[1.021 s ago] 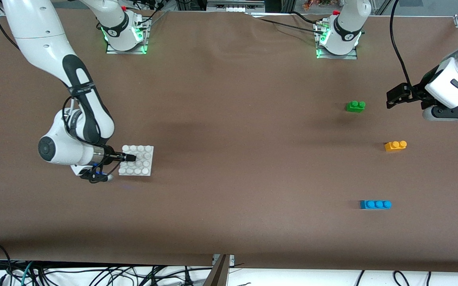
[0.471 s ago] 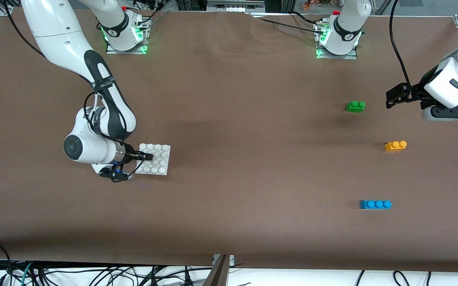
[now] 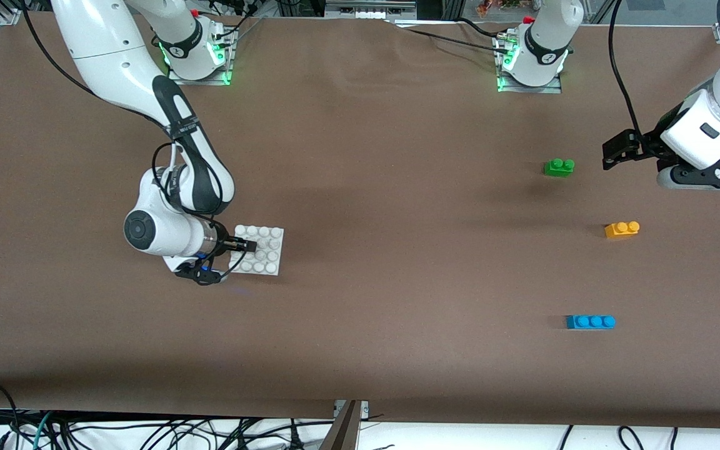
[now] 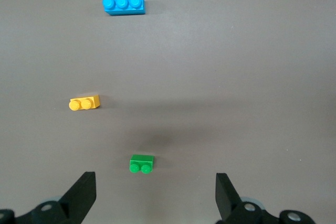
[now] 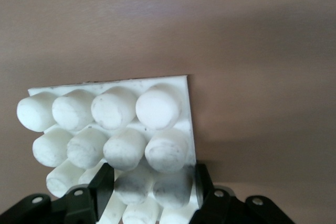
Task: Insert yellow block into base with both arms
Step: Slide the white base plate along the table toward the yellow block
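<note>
Right gripper [image 3: 246, 246], clamped on the base [image 3: 269, 253], has carried it toward 3 o'clock. Your left gripper [image 3: 613, 152], fingers apart, still waits at 11 o'clock of the yellow block [image 3: 622, 229]; pickup pending.

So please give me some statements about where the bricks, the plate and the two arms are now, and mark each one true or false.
1. The right gripper is shut on the base. True.
2. The left gripper holds the yellow block. False: its jaws are open and empty, up near the green brick; the yellow block lies on the table.
3. The blue brick lies nearer to the front camera than the yellow block. True.
4. The yellow block is already on the base. False: it lies toward the left arm's end of the table, well apart from the base.
</note>
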Motion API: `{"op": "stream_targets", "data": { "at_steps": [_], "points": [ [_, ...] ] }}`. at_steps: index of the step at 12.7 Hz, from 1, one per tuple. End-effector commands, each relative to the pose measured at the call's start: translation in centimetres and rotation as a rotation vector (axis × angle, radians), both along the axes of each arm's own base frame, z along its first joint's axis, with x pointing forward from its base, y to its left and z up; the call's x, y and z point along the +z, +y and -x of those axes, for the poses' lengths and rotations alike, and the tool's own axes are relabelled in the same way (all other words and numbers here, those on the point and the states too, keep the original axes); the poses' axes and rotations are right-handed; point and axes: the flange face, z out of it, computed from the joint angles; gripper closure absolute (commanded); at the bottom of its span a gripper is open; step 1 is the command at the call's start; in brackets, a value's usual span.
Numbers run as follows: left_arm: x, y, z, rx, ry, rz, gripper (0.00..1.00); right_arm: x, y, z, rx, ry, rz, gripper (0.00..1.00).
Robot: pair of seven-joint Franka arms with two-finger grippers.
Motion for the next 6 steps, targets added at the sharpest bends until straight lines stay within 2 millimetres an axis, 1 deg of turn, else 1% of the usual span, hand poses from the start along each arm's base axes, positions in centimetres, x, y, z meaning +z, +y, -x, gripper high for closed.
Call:
{"op": "stream_targets", "data": {
  "at_steps": [1,3,4,5,6],
  "points": [
    [0.6,0.1,0.0,-0.001,-0.006,-0.015,0.0,-1.0,2.3,-0.2,-0.007,0.002,-0.018,0.33],
    [0.7,-0.1,0.2,-0.005,-0.005,-0.019,0.0,-1.2,3.6,-0.2,-0.018,0.006,-0.035,0.33],
    [0.6,0.0,0.1,-0.005,-0.003,-0.019,0.0,-1.1,4.5,0.0,-0.017,0.007,-0.034,0.33],
    [0.5,0.4,-0.1,0.003,-0.006,-0.015,0.0,-1.2,5.0,0.0,-0.023,0.008,-0.032,0.33],
    [0.6,0.3,0.1,0.003,-0.003,-0.019,0.0,-1.1,5.6,-0.1,-0.022,0.005,-0.032,0.33]
  ]
}}
